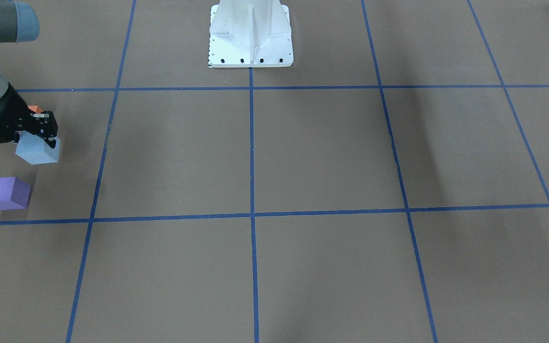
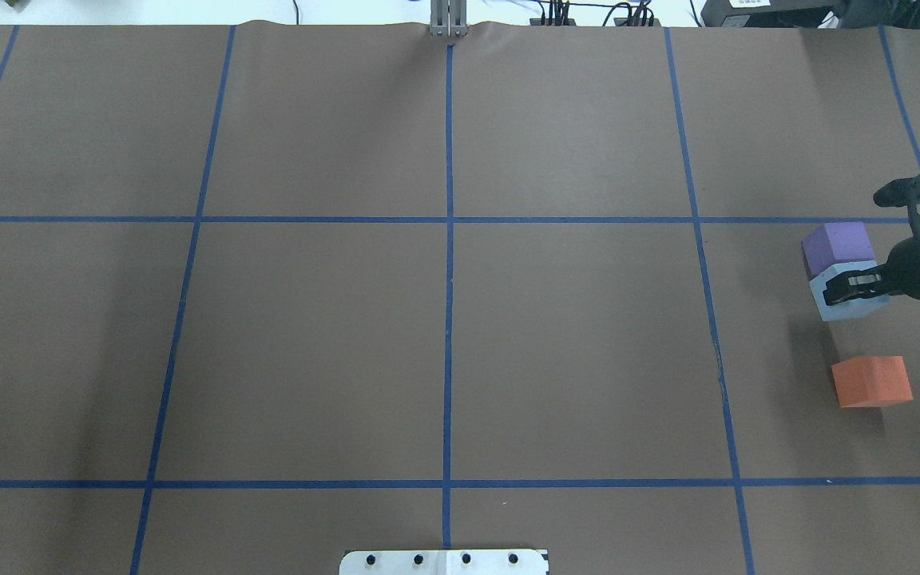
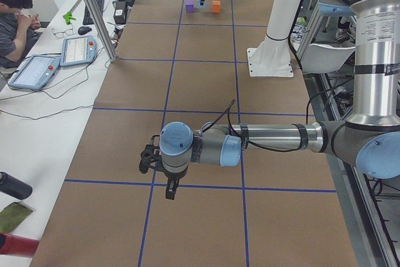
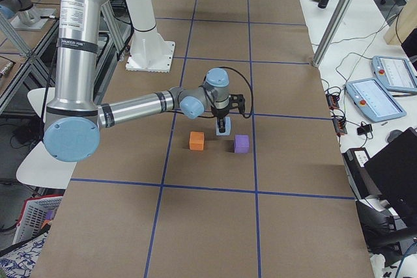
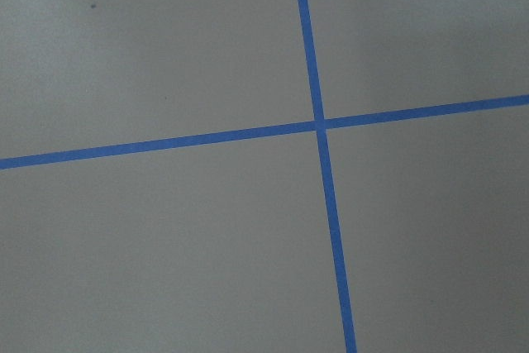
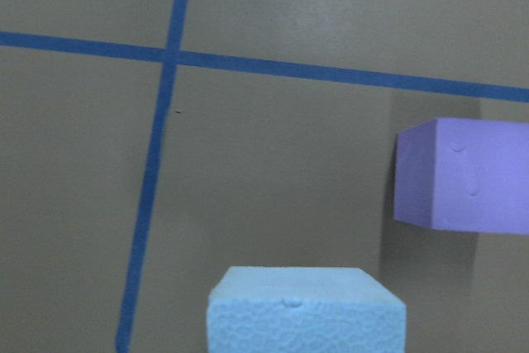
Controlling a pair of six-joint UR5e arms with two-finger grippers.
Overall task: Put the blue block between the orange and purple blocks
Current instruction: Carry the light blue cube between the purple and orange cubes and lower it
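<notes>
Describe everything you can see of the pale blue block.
The blue block is a pale blue cube that looks like foam, its face finely pebbled in the right wrist view. The right gripper clamps it from above, fingers on opposite sides. It is between the purple block and the orange block, touching neither. It hangs above the table.

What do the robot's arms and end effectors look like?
The left arm and right arm are silvery tubes with grey joints and light-blue round caps; a black cable loops near each wrist. The left end effector and right end effector are black.
</notes>
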